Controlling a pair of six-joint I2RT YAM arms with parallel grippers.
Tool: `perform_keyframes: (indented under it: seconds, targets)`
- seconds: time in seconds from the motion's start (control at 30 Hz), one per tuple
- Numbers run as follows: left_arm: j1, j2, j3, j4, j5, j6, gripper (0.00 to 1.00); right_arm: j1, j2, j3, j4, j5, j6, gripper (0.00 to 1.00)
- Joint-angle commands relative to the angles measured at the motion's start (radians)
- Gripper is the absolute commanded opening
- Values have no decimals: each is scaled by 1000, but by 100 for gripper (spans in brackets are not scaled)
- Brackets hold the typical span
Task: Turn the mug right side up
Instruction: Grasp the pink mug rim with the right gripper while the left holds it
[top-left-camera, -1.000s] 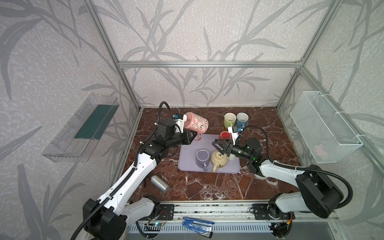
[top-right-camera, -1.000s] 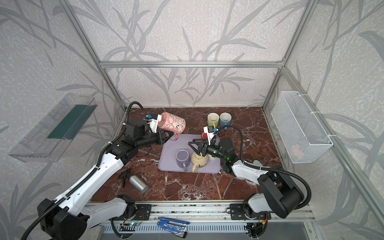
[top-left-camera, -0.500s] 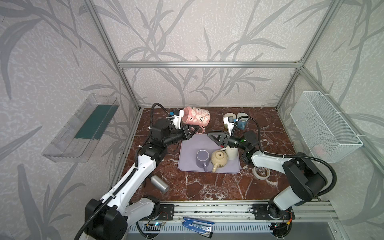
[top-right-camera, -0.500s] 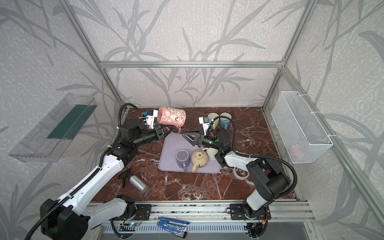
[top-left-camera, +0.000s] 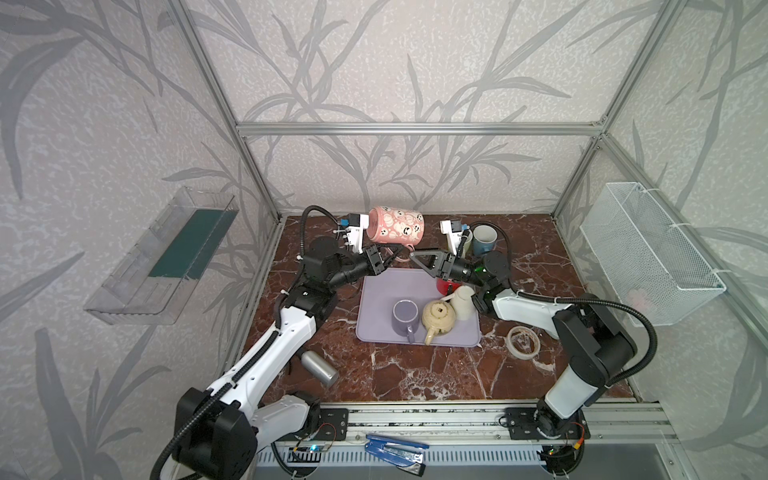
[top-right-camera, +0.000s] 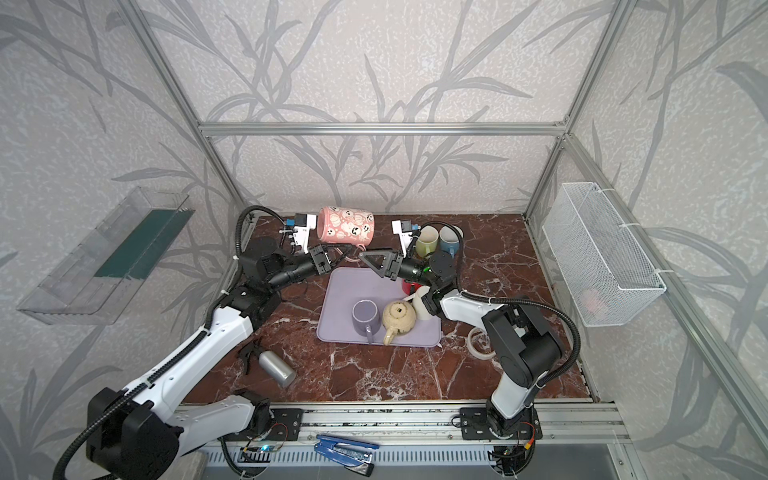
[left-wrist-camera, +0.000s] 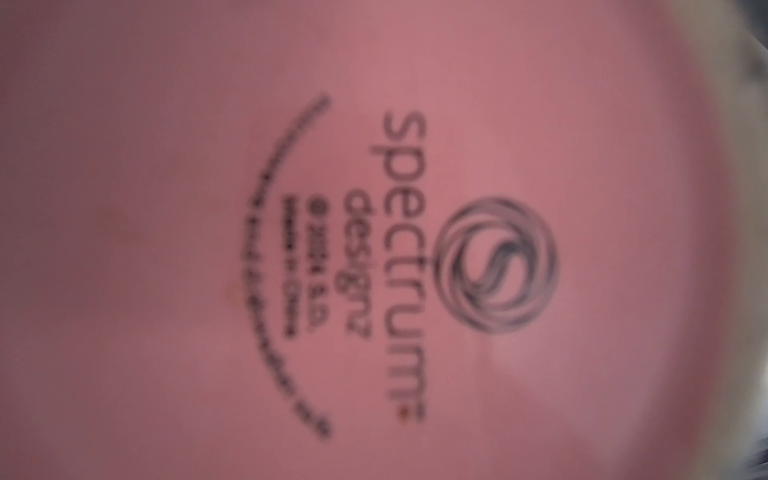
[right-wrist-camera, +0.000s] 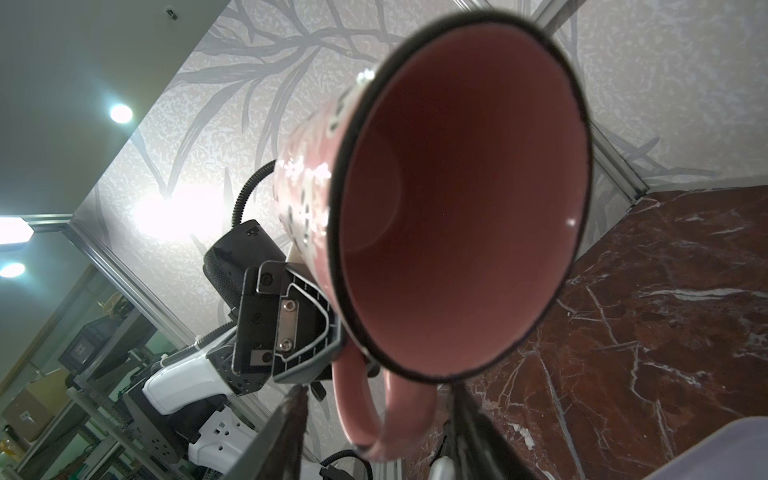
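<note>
The pink mug (top-left-camera: 397, 224) with ghost faces hangs in the air on its side in both top views, mouth toward the right arm. My left gripper (top-left-camera: 384, 259) is shut on its handle (top-left-camera: 400, 253) from the side. In the left wrist view the mug's pink base (left-wrist-camera: 374, 249) fills the picture and hides the fingers. The right wrist view looks into the mug's mouth (right-wrist-camera: 457, 208). My right gripper (right-wrist-camera: 378, 388) is open there, one finger (right-wrist-camera: 291, 436) on each side of the handle (right-wrist-camera: 374, 415), with gaps showing. My left gripper (right-wrist-camera: 307, 332) grips the handle's far end.
Below lies a lilac mat (top-left-camera: 386, 282) with a lilac mug (top-left-camera: 405, 313), a beige teapot (top-left-camera: 438, 318), a white cup (top-left-camera: 463, 301) and a red cup (top-left-camera: 446, 286). Green (top-right-camera: 426, 243) and blue (top-right-camera: 449, 239) mugs stand behind. A tape roll (top-left-camera: 523, 340) and a metal can (top-left-camera: 319, 368) lie on the table.
My left gripper has raised the mug and turned it further. My right gripper has risen from above the mat to the handle and its jaws have narrowed.
</note>
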Motion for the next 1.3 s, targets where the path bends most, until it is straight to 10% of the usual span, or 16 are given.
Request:
perform_keyframes:
  seconds: [0.0, 0.33, 0.67, 1.03, 1.27]
  targets:
    - [4, -10, 18, 178, 26, 0, 0, -10, 40, 44, 80, -3, 55, 47]
    - [4, 25, -4, 236, 30, -15, 0, -13, 66, 106, 81, 5, 74, 29]
    - [2, 79, -19, 316, 68, -36, 0, -13, 89, 129, 81, 19, 87, 35]
    - [-4, 104, -33, 339, 70, -41, 0, -13, 100, 142, 80, 36, 103, 0]
    - [-2, 80, 3, 160, 33, 36, 3, -26, 75, 101, 81, 64, 90, 0]
